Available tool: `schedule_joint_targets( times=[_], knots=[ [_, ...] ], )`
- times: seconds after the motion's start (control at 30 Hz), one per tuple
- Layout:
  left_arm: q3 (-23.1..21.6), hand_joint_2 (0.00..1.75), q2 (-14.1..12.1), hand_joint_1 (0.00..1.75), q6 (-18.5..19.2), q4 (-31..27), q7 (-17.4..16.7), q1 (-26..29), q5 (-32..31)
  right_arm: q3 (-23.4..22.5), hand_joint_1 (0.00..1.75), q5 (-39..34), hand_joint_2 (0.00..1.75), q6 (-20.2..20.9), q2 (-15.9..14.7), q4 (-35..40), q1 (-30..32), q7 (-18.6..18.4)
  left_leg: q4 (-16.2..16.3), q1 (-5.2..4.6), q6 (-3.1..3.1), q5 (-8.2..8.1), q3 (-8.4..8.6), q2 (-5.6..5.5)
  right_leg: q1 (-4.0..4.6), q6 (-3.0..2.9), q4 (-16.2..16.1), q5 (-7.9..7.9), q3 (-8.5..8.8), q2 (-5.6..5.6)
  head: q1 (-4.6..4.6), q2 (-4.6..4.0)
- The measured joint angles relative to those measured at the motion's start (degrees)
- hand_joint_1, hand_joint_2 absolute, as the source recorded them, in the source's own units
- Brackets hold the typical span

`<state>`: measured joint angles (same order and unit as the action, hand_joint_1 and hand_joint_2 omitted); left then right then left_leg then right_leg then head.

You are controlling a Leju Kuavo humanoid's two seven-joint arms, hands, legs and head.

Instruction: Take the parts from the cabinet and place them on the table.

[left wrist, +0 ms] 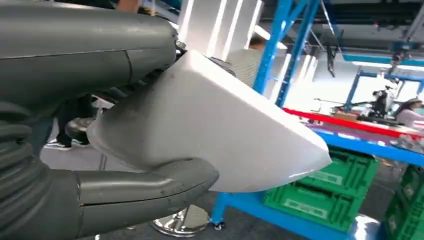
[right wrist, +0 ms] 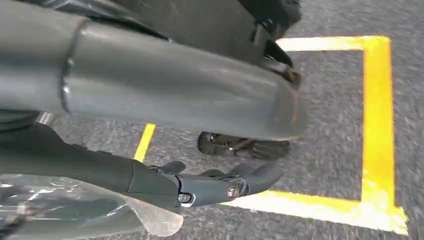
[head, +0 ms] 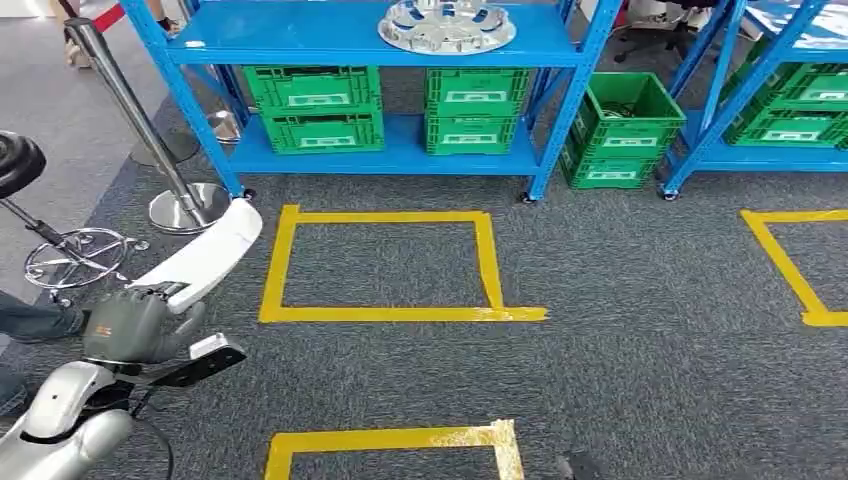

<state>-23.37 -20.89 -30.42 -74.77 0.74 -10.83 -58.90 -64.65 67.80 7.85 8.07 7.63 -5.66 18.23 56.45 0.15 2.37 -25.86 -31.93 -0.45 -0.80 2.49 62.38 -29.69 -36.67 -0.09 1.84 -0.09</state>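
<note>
Left hand [head: 135, 325] wrapped round the near end of a white curved part [head: 208, 255], thumb under and fingers over, part raised above the grey carpet and pointing toward the blue shelving [head: 400, 45]. Right hand [right wrist: 150, 90] hanging low over yellow floor tape [right wrist: 375, 125], fingers loosely curled, clear plastic film [right wrist: 75, 210] close by; held or not, cannot tell. Ahead: green crates [head: 315, 105], silver wheel cover [head: 447, 25], chrome stanchion [head: 185, 200] just beside the part
</note>
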Motion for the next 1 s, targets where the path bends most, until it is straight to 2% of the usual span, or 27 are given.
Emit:
schedule_joint_targets(
  times=[0.07, 0.1, 0.13, 0.17, 0.2, 0.23, 0.27, 0.3, 0.4, 0.43, 0.47, 0.5, 0.53, 0.57, 0.6, 0.63, 0.67, 0.7, 0.73, 0.77, 0.8, 0.83, 0.9, 0.93, 0.97, 1.0],
  knots=[
    [-0.15, 1.75, 0.3, 1.75, 0.46, 0.0, -0.44, -0.44, -0.28, 0.02, 0.0, 0.17, 0.0, -0.02, 0.0, 0.0, -0.13, -0.54, 0.04, -0.04, -0.09, 0.18, -0.4, -0.54, -0.07, 0.12, 9.51, -4.41, -3.96, 0.0, -0.04, 0.0],
    [-0.24, 1.75, 0.35, 1.75, 0.68, 0.0, -0.57, -0.49, -0.37, 0.02, 0.0, 0.28, 0.0, -0.02, 0.0, -0.02, -0.13, -0.76, 0.07, -0.05, -0.23, 0.31, -0.51, -0.91, -0.05, 0.17, 12.62, -5.32, -5.2, 0.0, -0.07, 0.0],
    [-0.35, 1.75, 0.37, 1.75, 0.79, 0.0, -0.66, -0.47, -0.41, 0.02, 0.0, 0.46, 0.0, -0.02, 0.0, -0.02, -0.05, -0.83, 0.09, -0.03, -0.36, 0.38, -0.55, -1.33, -0.07, 0.14, 12.49, -4.67, -4.93, 0.0, -0.04, 0.0],
    [-0.42, 1.75, 0.37, 1.75, 0.79, 0.0, -0.76, -0.48, -0.41, 0.04, 0.0, 0.7, 0.0, -0.02, 0.0, -0.02, 0.02, -0.87, 0.17, 0.02, -0.47, 0.44, -0.57, -1.84, -0.13, 0.07, 9.68, -2.82, -3.11, 0.04, -0.07, 0.0],
    [-0.42, 1.75, 0.39, 1.75, 0.76, 0.0, -0.83, -0.57, -0.41, 0.04, 0.0, 0.81, 0.0, -0.02, 0.0, -0.02, 0.07, -0.85, 0.27, 0.08, -0.68, 0.42, -0.57, -2.39, -0.24, -0.07, 4.45, -0.33, -0.19, 0.41, -0.04, 0.0],
    [-0.42, 1.75, 0.39, 1.75, 0.76, -0.02, -0.9, -0.65, -0.39, 0.09, 0.0, 0.96, 0.0, -0.02, 0.0, -0.02, 0.09, -0.79, 0.39, 0.16, -0.96, 0.36, -0.57, -2.92, -0.42, -0.17, -1.12, 1.84, 2.9, 1.63, -0.04, 0.0],
    [-0.44, 1.75, 0.41, 1.75, 0.76, -0.04, -0.96, -0.74, -0.37, 0.15, 0.0, 1.14, 0.0, -0.02, 0.0, -0.02, 0.11, -0.72, 0.56, 0.27, -1.31, 0.34, -0.7, -3.33, -0.76, -0.33, -4.59, 1.48, 4.62, 4.6, -0.07, 0.0],
    [-0.44, 1.75, 0.35, 1.75, 0.76, -0.07, -0.98, -1.09, -0.31, 0.28, 0.0, 1.2, 0.0, -0.02, 0.0, -0.09, 0.22, -0.61, 1.08, -0.06, -1.82, 0.32, -1.26, -3.95, -0.86, -0.33, -5.51, 1.18, 5.64, 5.21, -0.2, 0.0],
    [-0.46, 1.75, 0.24, 1.75, 0.72, -0.09, -0.98, -0.92, -0.04, 0.52, 0.0, 1.33, 0.0, -0.11, 0.0, -0.15, 0.5, -0.52, 0.67, 0.58, -3.08, 1.11, -1.74, -5.84, -0.27, -0.99, -4.92, 1.34, 5.45, 3.32, -0.09, 0.0],
    [-0.44, 1.75, -0.02, 1.75, 0.7, -0.09, -1.05, -0.87, 0.07, 0.52, 0.0, 1.31, 0.0, -0.11, 0.06, -0.22, 0.45, -0.41, 0.8, 0.59, -3.41, 0.91, -1.89, -6.34, -0.79, -1.59, -5.46, 1.71, 5.55, 2.43, -0.06, 0.0],
    [-0.44, 1.75, -0.02, 1.75, 0.68, -0.11, -1.05, -0.83, 0.09, 0.55, 0.0, 1.33, 0.0, -0.11, 0.0, -0.22, 0.29, -0.3, 1.93, 0.39, -3.58, -0.18, -2.42, -4.02, -0.7, -2.05, -5.52, 1.8, 5.58, 1.82, -0.35, 0.0],
    [-0.44, 1.75, -0.18, 1.75, 0.7, -0.09, -1.05, -1.13, 0.07, 0.55, 0.0, 1.33, 0.0, -0.11, 0.0, -0.22, 0.29, -0.17, 5.42, 0.39, -3.85, -2.4, -3.96, -1.88, -0.59, -2.48, -5.52, 1.77, 5.55, 1.07, -0.88, 0.0],
    [-0.46, 1.75, -0.09, 1.75, 0.7, -0.09, -1.07, -1.27, 0.07, 0.57, 0.0, 1.36, 0.0, -0.09, 0.02, -0.31, 0.39, -0.17, 10.23, 0.46, -4.12, -4.77, -6.07, -0.76, -0.43, -2.57, -5.51, 1.7, 5.54, 0.19, -0.9, 0.0],
    [-0.5, 1.75, -0.04, 1.75, 0.7, -0.09, -1.07, -1.17, 0.07, 0.57, 0.0, 1.38, 0.0, -0.09, 0.02, -0.39, 0.51, -0.17, 15.01, 0.5, -4.29, -6.74, -8.16, -0.27, -0.32, -2.63, -5.5, 1.67, 5.5, -0.61, -0.83, 0.0],
    [-0.57, 1.75, -0.04, 1.75, 0.72, -0.09, -1.07, -0.98, 0.07, 0.57, 0.0, 1.42, 0.0, -0.09, 0.02, -0.42, 0.65, -0.17, 18.61, 0.53, -4.39, -7.84, -9.74, -0.13, -0.24, -2.69, -5.47, 1.62, 5.45, -1.43, -0.9, 0.0],
    [-0.57, 1.75, -0.07, 1.75, 0.72, -0.09, -1.07, -0.8, 0.07, 0.57, 0.0, 1.51, 0.0, -0.11, 0.02, -0.42, 0.67, -0.15, 19.22, 0.55, -4.42, -7.56, -9.9, -0.08, -0.2, -2.7, -5.47, 1.59, 5.46, -2.14, -0.87, 0.0],
    [-0.57, 1.75, -0.07, 1.75, 0.72, -0.09, -1.07, -0.77, 0.07, 0.57, 0.0, 1.75, 0.0, -0.11, 0.02, -0.42, 0.64, -0.11, 17.47, 0.54, -4.36, -6.06, -8.9, -0.01, -0.16, -2.71, -5.46, 1.54, 5.49, -2.85, -0.92, 0.0],
    [-0.57, 1.75, -0.07, 1.75, 0.72, -0.09, -1.07, -0.82, 0.07, 0.61, 0.0, 1.86, 0.0, -0.11, 0.02, -0.44, 0.54, -0.02, 12.73, 0.52, -4.17, -3.37, -6.43, 0.39, -0.1, -2.69, -5.44, 1.47, 5.61, -3.58, -0.87, 0.0],
    [-0.55, 1.75, -0.11, 1.75, 0.7, -0.09, -1.07, -0.9, 0.07, 0.66, 0.0, 1.94, 0.0, -0.11, 0.02, -0.5, 0.45, 0.02, 6.9, 0.42, -3.9, -0.74, -3.34, 1.38, -0.06, -2.57, -5.44, 1.35, 5.84, -4.28, -0.9, 0.0],
    [-0.52, 1.75, -0.13, 1.75, 0.66, -0.11, -1.07, -0.97, 0.09, 0.72, 0.0, 2.01, 0.0, -0.11, 0.02, -0.55, 0.42, 0.02, 2.39, 0.17, -3.52, 0.62, -1.0, 3.82, 0.07, -2.42, -5.44, 1.21, 6.03, -4.72, -0.92, 0.0],
    [-0.57, 1.75, -0.11, 1.75, 0.68, -0.11, -1.14, -1.22, 0.09, 0.85, 0.0, 2.14, 0.0, -0.11, 0.02, -0.59, 0.39, 0.09, 0.92, -0.84, -3.08, -0.38, -0.46, 6.53, 0.63, -2.07, -5.21, 0.99, 5.93, -5.38, -0.99, 0.0],
    [-0.57, 1.75, -0.07, 1.75, 0.66, -0.11, -1.14, -1.35, 0.09, 0.94, 0.0, 2.25, 0.0, -0.13, 0.02, -0.63, 0.4, 0.15, 1.14, -0.7, -2.6, -0.21, -0.82, 5.62, 0.67, -1.89, -5.29, 1.02, 5.84, -5.88, -0.9, 0.0],
    [-0.57, 1.75, -0.17, 1.75, 0.7, -0.11, -1.27, -1.17, 0.11, 1.01, 0.0, 2.58, 0.0, -0.42, 0.02, -0.72, 0.33, 0.18, 1.16, -0.81, -2.18, -0.16, -1.26, 4.06, 0.71, -1.53, -5.44, 0.91, 6.15, -7.46, -0.87, 0.0],
    [-0.57, 1.75, -0.24, 1.75, 0.7, -0.11, -1.27, -1.21, 0.11, 1.05, 0.0, 2.91, 0.0, -0.85, 0.02, -0.74, 0.21, -0.02, 0.8, -0.58, -1.67, 0.14, -1.2, 3.18, 0.72, -1.04, -5.43, 0.68, 6.37, -8.22, -0.96, 0.0],
    [-0.59, 1.75, -0.2, 1.75, 0.68, -0.13, -1.27, -1.2, 0.09, 1.07, 0.0, 3.08, 0.0, -1.16, 0.0, -0.74, 0.14, -0.2, 0.59, -0.23, -1.29, 0.38, -1.07, 2.69, 0.47, -0.56, -4.59, -0.34, 5.73, -5.4, -0.76, 0.0],
    [-0.63, 1.75, -0.18, 1.75, 0.68, -0.13, -1.38, -1.51, 0.11, 1.09, 0.0, 3.08, 0.0, -1.4, 0.0, -0.81, 0.16, -0.22, 0.6, -0.09, -0.98, 0.45, -1.21, 2.02, 0.35, -0.55, -2.01, -2.17, 4.63, -2.69, -0.59, 0.0]
  ],
)
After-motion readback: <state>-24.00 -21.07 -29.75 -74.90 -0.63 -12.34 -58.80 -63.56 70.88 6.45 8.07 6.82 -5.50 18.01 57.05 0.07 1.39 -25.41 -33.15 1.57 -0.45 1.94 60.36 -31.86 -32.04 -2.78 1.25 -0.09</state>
